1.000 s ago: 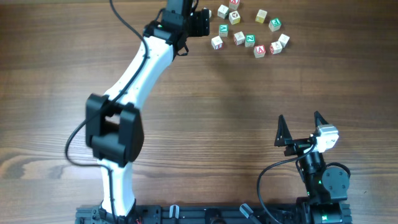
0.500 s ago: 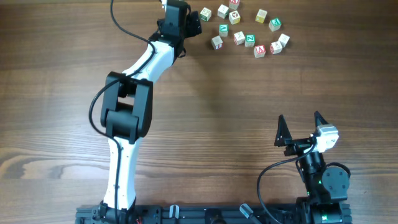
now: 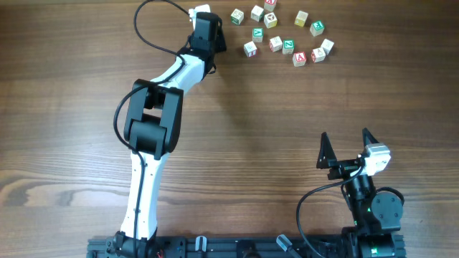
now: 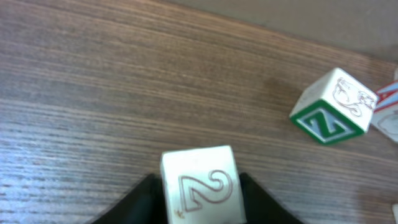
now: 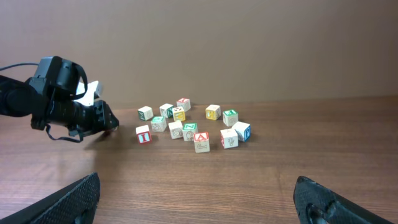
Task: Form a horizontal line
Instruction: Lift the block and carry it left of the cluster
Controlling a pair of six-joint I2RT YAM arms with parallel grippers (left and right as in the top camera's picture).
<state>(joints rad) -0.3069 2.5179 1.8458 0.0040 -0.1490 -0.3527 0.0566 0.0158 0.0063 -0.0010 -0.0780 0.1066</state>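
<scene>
Left gripper [image 4: 202, 202]: clamped on a small pale wooden cube with a red-outlined "2" [image 4: 200, 180], with a dark finger against each side face.
Risk: only a short stretch of each finger showed against the cube. I judged the hold shallow, so a quick carry could twist the cube or let it slip, and a skewed cube would spoil the row.
Second risk: a low swing toward the group could knock its neighbours out of place.
Held cube: centred between the jaws, "2" face toward the wrist camera. I could not tell whether it was clear of the brown wooden table [image 4: 93, 93].
Nearest neighbour: a green-faced "Z" cube [image 4: 326, 109] lay to the right in the wrist view, apart and turned corner-on.
Loose cubes [image 3: 283, 32]: scattered at the table's far edge, just right of the left gripper, with a red "A" cube [image 3: 300, 58] among them and no row formed.
Right gripper [image 3: 348, 149]: wide open and empty, near its base and well apart from the cubes.
</scene>
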